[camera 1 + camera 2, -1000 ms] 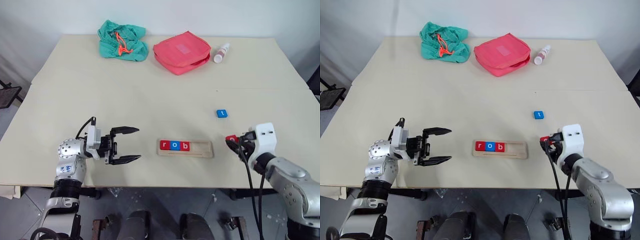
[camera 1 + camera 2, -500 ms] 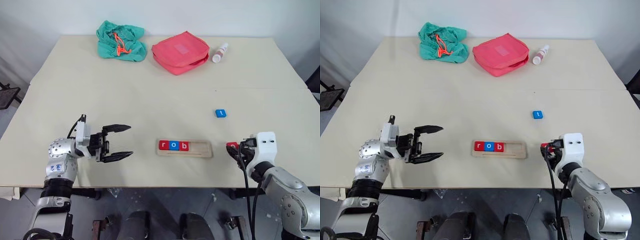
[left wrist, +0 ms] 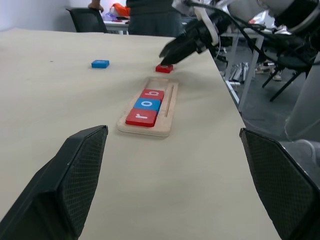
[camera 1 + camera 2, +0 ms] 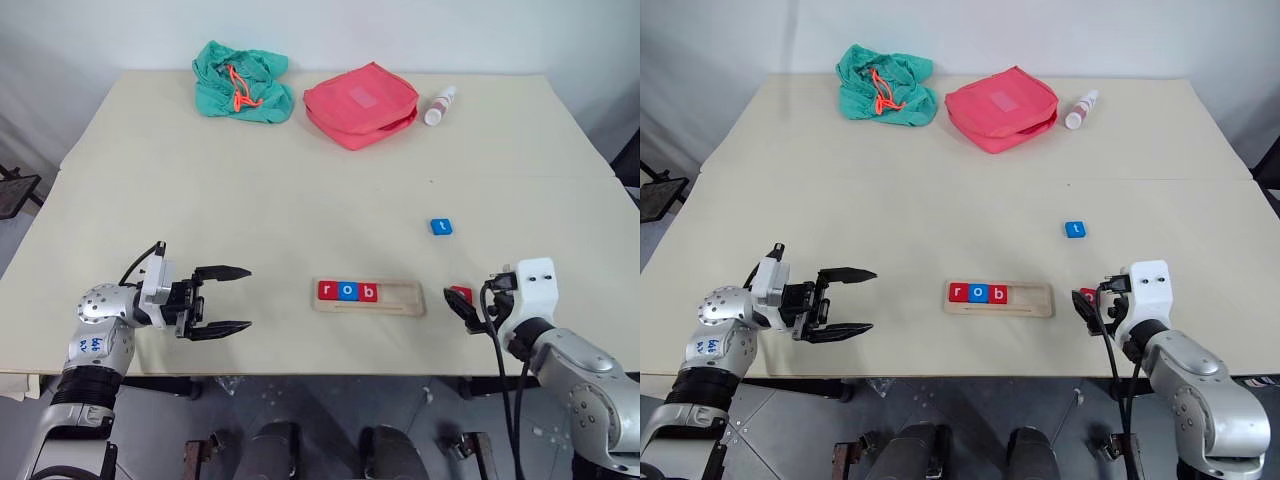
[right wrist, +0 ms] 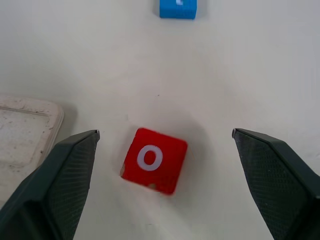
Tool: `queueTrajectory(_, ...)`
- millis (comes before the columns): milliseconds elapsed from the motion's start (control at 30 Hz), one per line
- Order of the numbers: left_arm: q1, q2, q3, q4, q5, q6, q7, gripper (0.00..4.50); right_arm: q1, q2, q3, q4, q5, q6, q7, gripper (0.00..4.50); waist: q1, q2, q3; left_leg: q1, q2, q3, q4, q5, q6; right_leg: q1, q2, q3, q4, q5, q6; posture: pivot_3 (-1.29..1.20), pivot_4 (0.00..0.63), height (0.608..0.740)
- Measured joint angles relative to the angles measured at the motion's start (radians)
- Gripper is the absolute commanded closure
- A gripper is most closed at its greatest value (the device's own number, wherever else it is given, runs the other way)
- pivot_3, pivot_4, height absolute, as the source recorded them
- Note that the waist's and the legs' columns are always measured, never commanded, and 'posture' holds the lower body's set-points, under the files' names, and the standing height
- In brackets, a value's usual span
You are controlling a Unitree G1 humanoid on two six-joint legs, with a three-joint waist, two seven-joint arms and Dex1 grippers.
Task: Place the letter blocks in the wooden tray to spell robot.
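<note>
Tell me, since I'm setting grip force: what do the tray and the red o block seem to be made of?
The wooden tray looks like pale unfinished wood: matte, light tan, with rounded corners and a faint speckled surface in the right wrist view. The red o block looks like painted wood or hard plastic: evenly red and smooth, with a chipped pale corner that hints at wood beneath. I can't be sure.

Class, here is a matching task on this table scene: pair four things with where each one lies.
Things:
1. red o block
2. blue t block
3. red r block
4. white bottle

Places:
A. at the left end of the wooden tray
B. on the bare table between the open right claw fingers
C. at the far edge, beside the red pouch
D. alone on the table, beyond the tray's right end

Pairs: 1-B, 2-D, 3-A, 4-C
</note>
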Motion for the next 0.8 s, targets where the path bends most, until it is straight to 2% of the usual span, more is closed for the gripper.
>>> queueTrajectory(100,-0.003,0.0,-0.008,0.004,-0.004,-0.012,0.0,0.0,0.011,-0.078,0.0,0.0,0.022,-0.014,0.076,0.04,0.001,0.0,0.0,0.0,0.0,0.0,0.0,0.0,0.0,0.0,0.0,0.0,0.0,0.0,0.0,0.0,0.15,0.74)
queueTrajectory(267,-0.024,0.014,-0.043,0.046,-0.004,-0.052,0.0,0.0,0.034,-0.381,-0.001,0.086,0.027,-0.132,0.342,0.04,0.002,0.0,0.0,0.0,0.0,0.001,0.0,0.0,0.001,0.001,0.0,-0.001,-0.002,0.0,0.0,0.0,0.15,0.74)
queueTrajectory(433,-0.036,0.016,-0.075,0.082,-0.004,-0.078,0.0,0.0,-0.044,-0.574,0.12,0.315,-0.055,-0.368,0.597,0.04,-0.001,0.0,0.0,0.0,0.001,0.003,0.0,0.0,0.001,0.002,0.0,-0.001,-0.006,0.0,0.0,0.0,0.15,0.74)
queueTrajectory(533,-0.037,0.018,-0.079,0.08,-0.005,-0.084,0.0,0.0,-0.119,-0.613,0.191,0.414,-0.103,-0.485,0.699,0.04,-0.001,0.0,0.0,0.0,0.001,0.003,0.0,0.0,0.001,0.002,0.0,-0.002,-0.007,0.0,0.0,0.0,0.15,0.74)
queueTrajectory(600,-0.032,0.022,-0.08,0.075,-0.008,-0.087,0.0,0.0,-0.211,-0.621,0.284,0.498,-0.142,-0.556,0.784,0.04,-0.003,0.0,0.0,0.0,0.001,0.003,0.001,0.0,0.001,0.002,0.0,-0.002,-0.007,0.0,0.0,0.0,0.15,0.74)
queueTrajectory(800,0.029,0.039,-0.074,0.031,-0.015,-0.09,0.0,0.0,-0.326,-0.62,0.437,0.622,-0.232,-0.672,0.911,0.04,0.001,0.0,0.0,-0.001,0.001,0.002,0.001,0.0,0.001,0.002,0.0,-0.003,-0.007,0.0,0.0,0.0,0.15,0.74)
